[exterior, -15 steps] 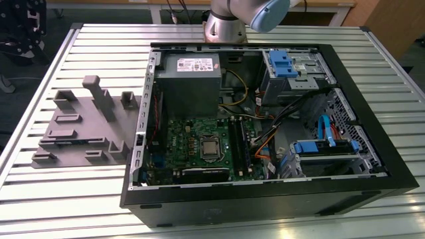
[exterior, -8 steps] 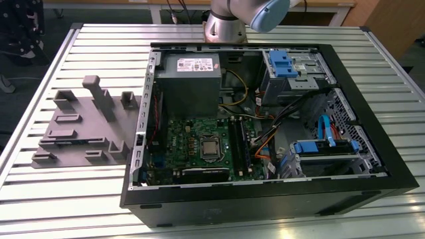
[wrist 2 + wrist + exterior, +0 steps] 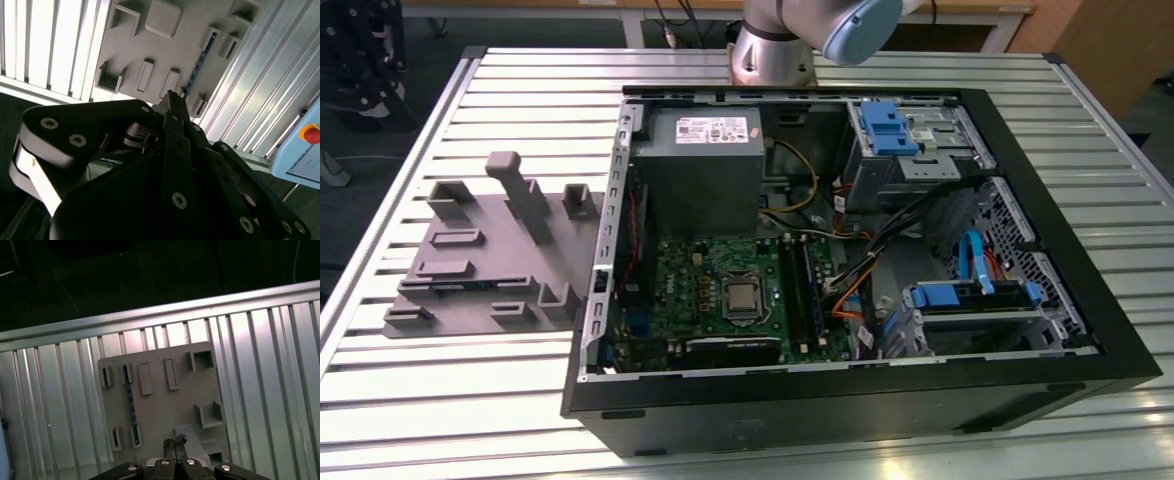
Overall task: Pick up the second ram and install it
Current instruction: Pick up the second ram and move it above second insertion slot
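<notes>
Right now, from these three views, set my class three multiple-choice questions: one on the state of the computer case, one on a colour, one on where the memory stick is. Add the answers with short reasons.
1. The computer case is:
A. open, with its inside showing
B. closed by a side panel
C. wrapped in plastic

2. What colour is the motherboard?
A. red
B. green
C. white

3. Where is the second ram?
A. seated in a motherboard slot
B. lying flat on the case's floor
C. standing in the grey fixture on the table

Answers:
1 A: the exterior view looks straight onto the parts inside.
2 B: the board shows green in the exterior view.
3 C: in the first wrist view the stick stands on edge, held in the fixture's slots.
</notes>
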Robot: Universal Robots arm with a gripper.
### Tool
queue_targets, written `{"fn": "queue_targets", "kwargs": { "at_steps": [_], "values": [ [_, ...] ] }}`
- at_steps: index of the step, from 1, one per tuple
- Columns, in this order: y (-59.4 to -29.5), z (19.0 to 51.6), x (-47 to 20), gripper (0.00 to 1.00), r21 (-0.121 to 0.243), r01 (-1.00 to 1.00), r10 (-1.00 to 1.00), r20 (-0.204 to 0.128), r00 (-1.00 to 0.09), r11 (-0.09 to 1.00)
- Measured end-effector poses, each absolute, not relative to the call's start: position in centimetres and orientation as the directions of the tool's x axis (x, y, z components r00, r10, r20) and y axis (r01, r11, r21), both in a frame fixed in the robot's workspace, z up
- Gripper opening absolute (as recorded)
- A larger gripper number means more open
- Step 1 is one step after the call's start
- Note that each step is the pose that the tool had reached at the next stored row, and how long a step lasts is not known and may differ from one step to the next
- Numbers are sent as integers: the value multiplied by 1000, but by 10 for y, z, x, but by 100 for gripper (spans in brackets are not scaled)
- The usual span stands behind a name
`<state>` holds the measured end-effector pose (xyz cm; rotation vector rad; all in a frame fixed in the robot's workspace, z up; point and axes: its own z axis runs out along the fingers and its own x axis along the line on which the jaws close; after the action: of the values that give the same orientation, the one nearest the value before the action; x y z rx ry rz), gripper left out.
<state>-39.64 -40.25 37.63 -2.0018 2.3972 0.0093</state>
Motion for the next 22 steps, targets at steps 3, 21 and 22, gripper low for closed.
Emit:
{"fn": "queue_targets", "kwargs": {
  "at_steps": [3,21,22],
  "values": [
    [-405,376,-397,11,-7,-985,-985,-17,-172,172],
    [-412,373,-398,11,-3,-999,-999,-10,-32,32],
    [-412,373,-398,11,-1,-1000,-1000,-8,-25,25]
  ]
}}
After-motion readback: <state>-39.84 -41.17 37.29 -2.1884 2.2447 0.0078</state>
